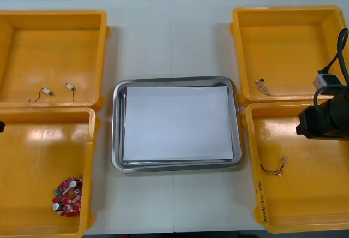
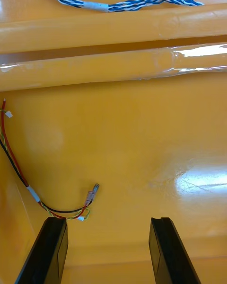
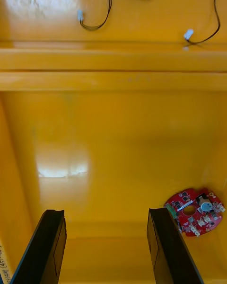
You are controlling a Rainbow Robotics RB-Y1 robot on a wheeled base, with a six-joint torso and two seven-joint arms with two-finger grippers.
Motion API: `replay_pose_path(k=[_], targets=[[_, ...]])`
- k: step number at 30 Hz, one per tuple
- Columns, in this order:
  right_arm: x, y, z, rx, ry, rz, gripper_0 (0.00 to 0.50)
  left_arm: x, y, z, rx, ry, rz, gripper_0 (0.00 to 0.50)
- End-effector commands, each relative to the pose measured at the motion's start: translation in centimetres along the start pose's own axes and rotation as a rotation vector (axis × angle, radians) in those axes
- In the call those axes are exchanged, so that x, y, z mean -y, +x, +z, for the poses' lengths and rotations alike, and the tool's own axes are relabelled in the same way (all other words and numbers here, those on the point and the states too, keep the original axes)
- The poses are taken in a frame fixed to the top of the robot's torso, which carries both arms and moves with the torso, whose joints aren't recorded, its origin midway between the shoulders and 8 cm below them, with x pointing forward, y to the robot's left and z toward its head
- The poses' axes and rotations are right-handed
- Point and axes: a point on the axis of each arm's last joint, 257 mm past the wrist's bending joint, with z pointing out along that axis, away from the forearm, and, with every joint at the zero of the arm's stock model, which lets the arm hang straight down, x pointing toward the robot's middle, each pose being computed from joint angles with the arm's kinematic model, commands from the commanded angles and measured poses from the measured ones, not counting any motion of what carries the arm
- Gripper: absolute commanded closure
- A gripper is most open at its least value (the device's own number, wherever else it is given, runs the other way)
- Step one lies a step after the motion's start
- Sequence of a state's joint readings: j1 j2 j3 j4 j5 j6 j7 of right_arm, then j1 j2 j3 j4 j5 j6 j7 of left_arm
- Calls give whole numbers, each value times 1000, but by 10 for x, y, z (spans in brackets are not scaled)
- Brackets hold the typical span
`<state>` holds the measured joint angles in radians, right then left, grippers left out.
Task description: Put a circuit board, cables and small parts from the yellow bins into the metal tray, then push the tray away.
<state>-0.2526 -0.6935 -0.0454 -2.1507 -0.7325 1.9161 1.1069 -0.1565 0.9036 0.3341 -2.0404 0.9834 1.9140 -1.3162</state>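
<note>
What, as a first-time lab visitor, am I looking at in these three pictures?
This is a two-armed robot at a light table. The wide picture looks down from above the arms: yellow bins stand two at each side, a metal tray, white inside, between them. The tall pictures come from wrist cameras; the two black bars are the fingers. The right gripper hangs open over the near right bin, beside a red and yellow cable; a twisted blue and white cable lies in the bin beyond. The left gripper hangs open over the near left bin, next to the red circuit board. Small metal parts on thin black cables lie in the far left bin. Nothing is held.
</note>
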Motion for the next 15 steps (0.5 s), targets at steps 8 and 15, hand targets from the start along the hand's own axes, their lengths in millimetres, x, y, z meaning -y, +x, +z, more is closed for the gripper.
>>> replay_pose_path(k=[8, 15], targets=[[20, 20, 12, -79, 31, 106, 0, 11, 11, -6, 6, 7, -79, 0], [7, 41, 22, -127, -27, 211, 0, 29, 26, 0, -10, 42, -245, 0]])
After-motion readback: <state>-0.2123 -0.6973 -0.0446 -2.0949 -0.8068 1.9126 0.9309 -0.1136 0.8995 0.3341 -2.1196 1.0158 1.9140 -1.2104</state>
